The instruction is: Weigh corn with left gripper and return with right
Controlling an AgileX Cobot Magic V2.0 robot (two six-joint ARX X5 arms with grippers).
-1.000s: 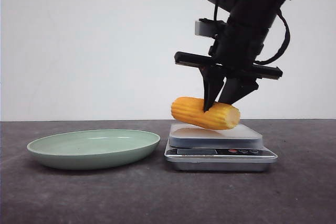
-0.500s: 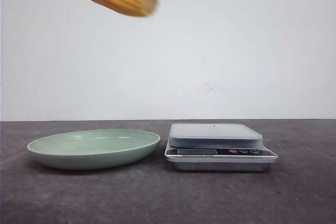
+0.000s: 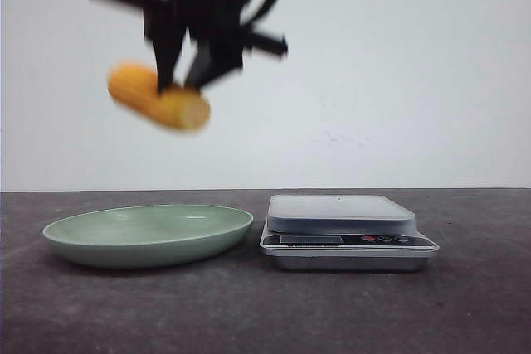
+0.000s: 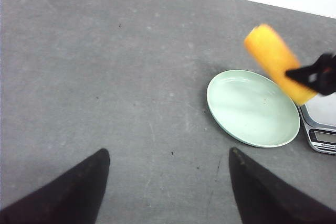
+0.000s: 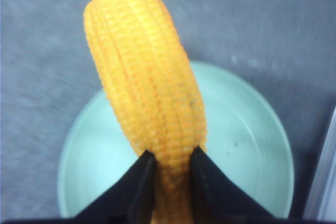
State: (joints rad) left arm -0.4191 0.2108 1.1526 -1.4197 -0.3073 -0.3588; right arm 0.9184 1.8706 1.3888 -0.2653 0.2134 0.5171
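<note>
the right end effector (image 3: 184, 82) pinches the corn (image 3: 158, 97) in mid-air above the green plate (image 3: 148, 235); the left end effector (image 4: 168, 182) hangs spread over the worktop (image 4: 105, 77), scale (image 3: 344, 231) beside.

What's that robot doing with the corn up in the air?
The right gripper is pinching the corn and holding it in the air above the green plate. The scale beside the plate has nothing on it. The left gripper is open and holds nothing, hanging over the bare table. It looks like the corn is about to go down onto the plate.
</note>
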